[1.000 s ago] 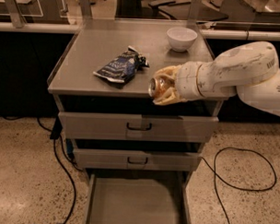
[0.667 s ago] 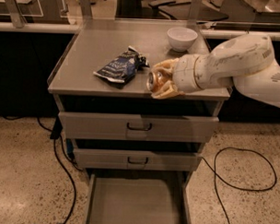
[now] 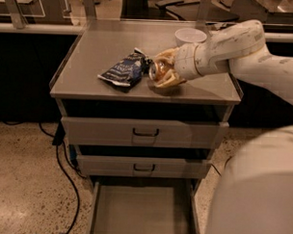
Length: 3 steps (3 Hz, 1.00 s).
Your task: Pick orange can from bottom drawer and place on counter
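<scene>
Colours as I see them from my station. Counter (image 3: 90, 59): plain matt grey. Above its right front, my tan-yellow gripper (image 3: 161, 72) clasps the orange can (image 3: 156, 69), shiny orange-gold with dark markings; the arm (image 3: 236, 42) is off-white. On the counter's middle: snack bag (image 3: 123, 71), dark blue foil with pale print. At the counter's back edge: white bowl (image 3: 190, 35). Below the counter: grey bottom drawer (image 3: 143, 210); speckled beige floor (image 3: 23, 182); black cable (image 3: 62, 169).

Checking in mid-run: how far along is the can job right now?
Done: the orange can is out of the bottom drawer, whose open tray shows nothing inside. In hand: the pincer grips the can, tipped sideways, low over the counter beside the blue snack bag. Left: set it down and release.
</scene>
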{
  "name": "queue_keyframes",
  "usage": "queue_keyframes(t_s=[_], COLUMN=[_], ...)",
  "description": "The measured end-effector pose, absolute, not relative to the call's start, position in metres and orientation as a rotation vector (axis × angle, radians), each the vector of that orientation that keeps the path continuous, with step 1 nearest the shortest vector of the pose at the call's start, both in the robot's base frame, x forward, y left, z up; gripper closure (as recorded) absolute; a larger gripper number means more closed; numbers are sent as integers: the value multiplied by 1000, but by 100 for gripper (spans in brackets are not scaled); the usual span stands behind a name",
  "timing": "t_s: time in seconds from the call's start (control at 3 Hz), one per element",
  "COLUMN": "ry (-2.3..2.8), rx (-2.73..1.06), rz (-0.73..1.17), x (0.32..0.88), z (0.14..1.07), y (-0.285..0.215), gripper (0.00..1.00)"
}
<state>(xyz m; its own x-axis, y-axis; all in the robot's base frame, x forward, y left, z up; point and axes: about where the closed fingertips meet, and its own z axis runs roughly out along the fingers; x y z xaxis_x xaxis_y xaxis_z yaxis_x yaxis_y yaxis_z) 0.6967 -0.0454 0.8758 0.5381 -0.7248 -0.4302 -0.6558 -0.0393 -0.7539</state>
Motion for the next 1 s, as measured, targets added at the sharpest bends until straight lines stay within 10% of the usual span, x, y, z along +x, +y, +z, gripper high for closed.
queue_keyframes(t_s=[0.33,1.0], ry=[1151,1151], rx=[-1746,-1746], rz=[-22,-22], x=[713,713], z=[843,845], y=[-37,-37], gripper=[100,67])
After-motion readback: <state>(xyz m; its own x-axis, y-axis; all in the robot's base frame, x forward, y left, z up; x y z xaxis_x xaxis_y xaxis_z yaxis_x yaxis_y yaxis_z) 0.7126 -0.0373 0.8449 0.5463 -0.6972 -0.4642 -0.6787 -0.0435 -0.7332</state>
